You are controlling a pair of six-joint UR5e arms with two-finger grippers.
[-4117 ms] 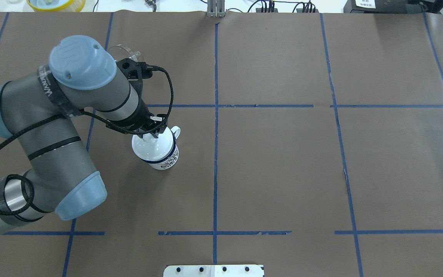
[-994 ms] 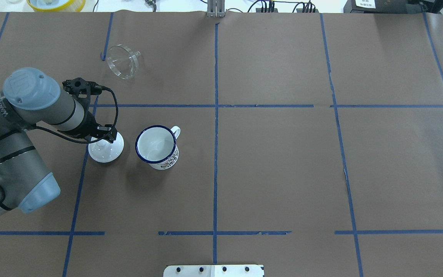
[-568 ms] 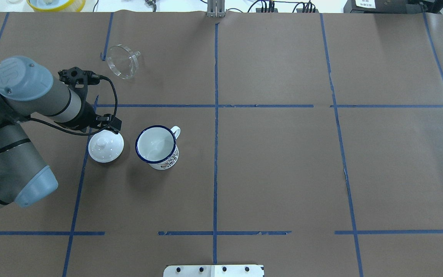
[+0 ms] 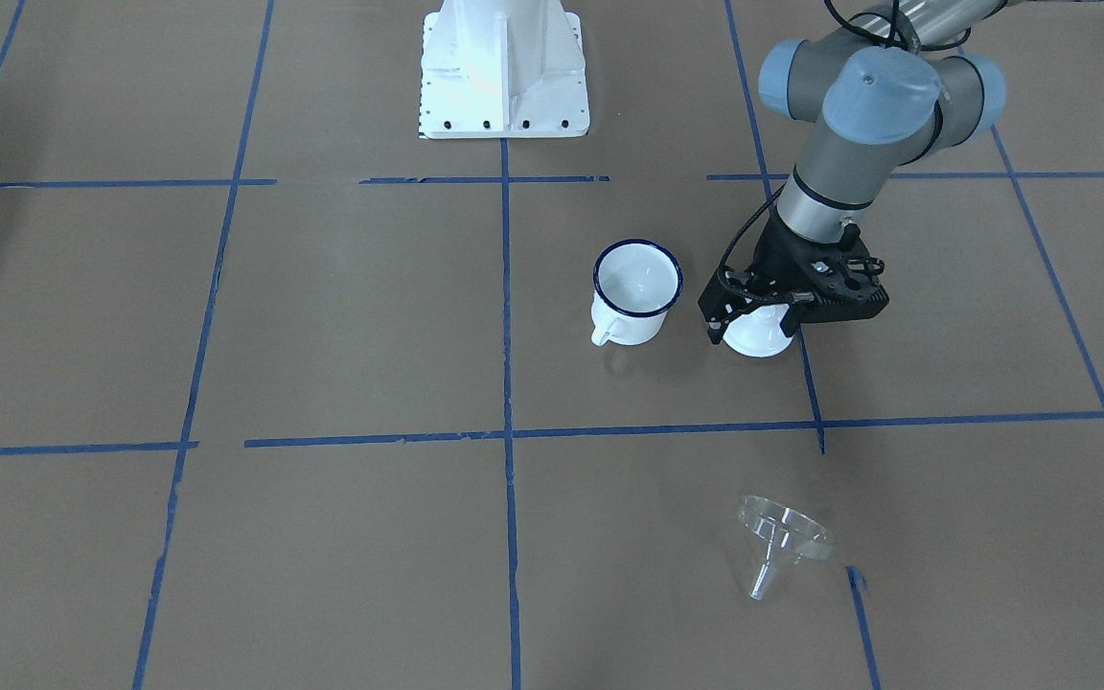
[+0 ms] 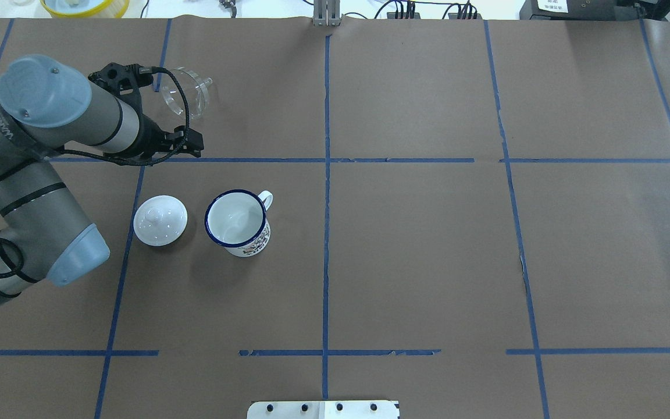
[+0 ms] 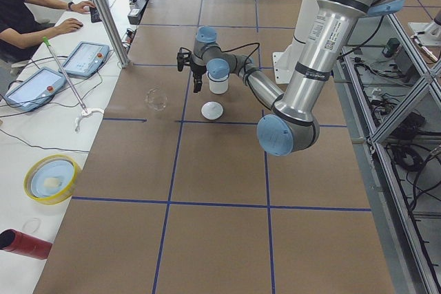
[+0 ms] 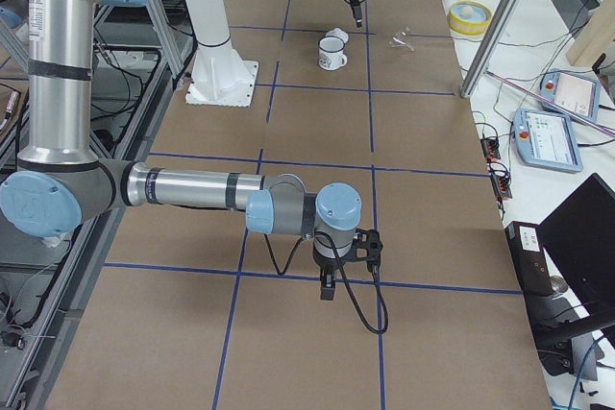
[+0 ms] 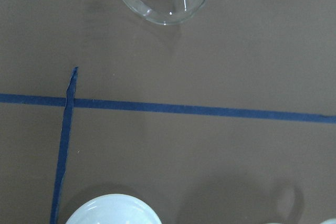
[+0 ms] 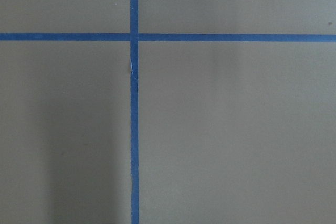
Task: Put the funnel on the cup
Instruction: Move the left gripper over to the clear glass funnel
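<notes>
Left gripper (image 5: 191, 144) hangs spread and empty, I'd guess lining up a grab. Cup (image 5: 237, 221) sits behind it, robot-side, mouth uncovered and ready; the lid (image 5: 160, 220) lies beside that, out of the way. Funnel (image 5: 192, 96) lies just ahead of it, tipped on its side: clear plastic, wide cone, stubby spout.
</notes>
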